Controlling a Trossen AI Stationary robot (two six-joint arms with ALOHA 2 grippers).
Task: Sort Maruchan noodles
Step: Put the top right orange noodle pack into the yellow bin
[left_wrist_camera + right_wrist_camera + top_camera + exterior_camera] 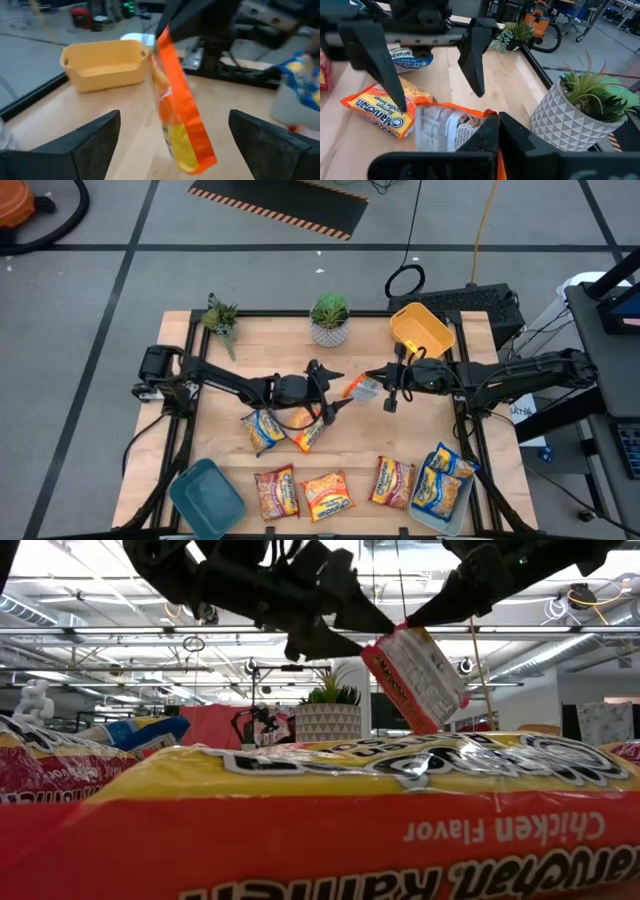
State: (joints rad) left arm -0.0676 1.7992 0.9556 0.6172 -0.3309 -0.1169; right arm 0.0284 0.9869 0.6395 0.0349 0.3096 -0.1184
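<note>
So the packet [330, 830] jammed up against the low camera reads "Chicken Flavor" and "Maruchan Ramen", all upside down, red and yellow. From the right wrist you can read "Maruchan Ramen Noodle Soup" on an orange-yellow packet [382, 111] lying flat on the table [365, 440], also upside down.

Main action is mid-table, above the wood. The right gripper [378, 385] reaches in from 3 o'clock with its fingers pinched on the end of an orange packet [362, 388], which hangs in the air, tilted, clear of the table. In the low view that same packet [417, 677] shows a red edge with lettering too small for me to read. The left gripper [335, 392] comes in from 9 o'clock, fingers spread wide either side of the held packet, not touching it as far as the left wrist view shows.

Other packets: two under the left arm, three in a row along the 6 o'clock edge, and blue-and-yellow ones piled in the pale bin [445, 520] at 5 o'clock. Yellow bin [421, 330] sits at 1 o'clock, teal bin [206, 498] at 7 o'clock
</note>
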